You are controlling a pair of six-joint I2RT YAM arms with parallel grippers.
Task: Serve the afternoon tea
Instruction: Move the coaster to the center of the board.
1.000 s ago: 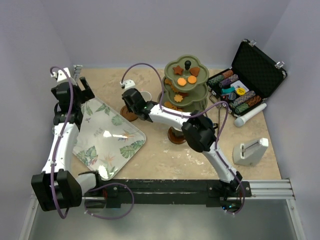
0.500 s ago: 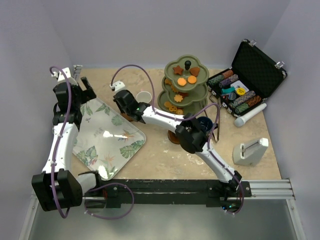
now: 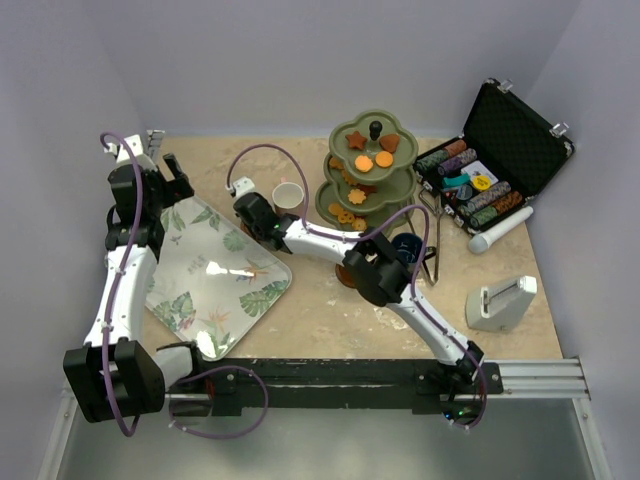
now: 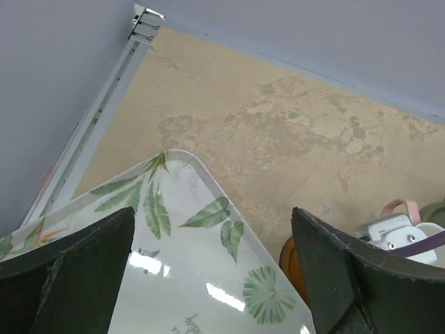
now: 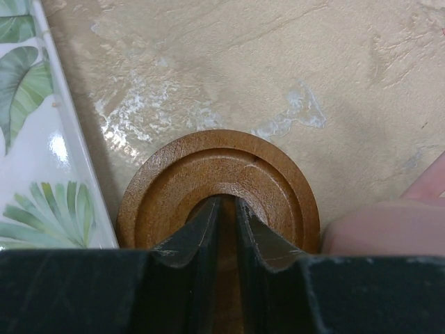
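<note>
A round brown saucer lies flat on the table beside the tray's edge. My right gripper hovers right over it, jaws drawn almost together with only a thin gap and nothing between them. In the top view that gripper covers most of the saucer. The pinkish-white cup stands just beyond, and its side shows in the right wrist view. The olive-green stand carries orange and brown biscuits. A navy cup sits right of my right arm. My left gripper is open over the tray's far corner.
The leaf-patterned white tray lies at the left, its edge close to the saucer. An open black case of poker chips is at the back right, with a white cylinder and a white stand in front of it.
My right arm has swung left and come back a little, ending low over the saucer by the tray, and its jaws have narrowed. The navy cup is now uncovered. The left arm is still.
</note>
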